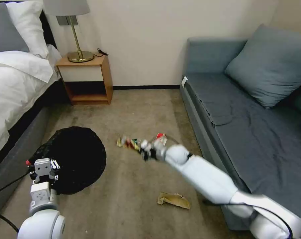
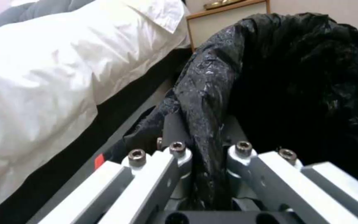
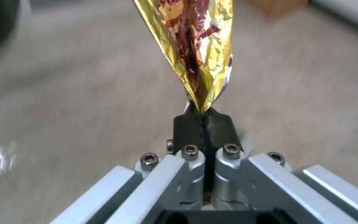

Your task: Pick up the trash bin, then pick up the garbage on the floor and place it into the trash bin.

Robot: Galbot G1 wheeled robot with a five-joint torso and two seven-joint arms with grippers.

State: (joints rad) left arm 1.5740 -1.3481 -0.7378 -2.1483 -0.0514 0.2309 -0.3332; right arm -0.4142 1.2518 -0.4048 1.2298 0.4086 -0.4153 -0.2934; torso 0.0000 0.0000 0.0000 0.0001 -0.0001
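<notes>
The trash bin (image 1: 74,159), lined with a crinkly black bag, is at the left beside the bed. My left gripper (image 1: 43,170) is shut on its near rim. In the left wrist view the fingers (image 2: 175,124) pinch the bag-covered rim of the bin (image 2: 303,77). My right gripper (image 1: 145,152) reaches over the carpet floor (image 1: 130,199) mid-room, shut on a shiny gold snack packet (image 1: 125,142). The packet (image 3: 195,46) sticks out beyond the closed right gripper (image 3: 203,116). A red wrapper (image 1: 161,137) lies just behind the right gripper. Near me lies a crumpled brown paper bag (image 1: 173,199).
A bed (image 1: 14,86) with white bedding runs along the left. A wooden nightstand (image 1: 85,79) with a brass lamp stands at the back wall. A grey-blue sofa (image 1: 243,109) fills the right side. Open carpet lies between bin and sofa.
</notes>
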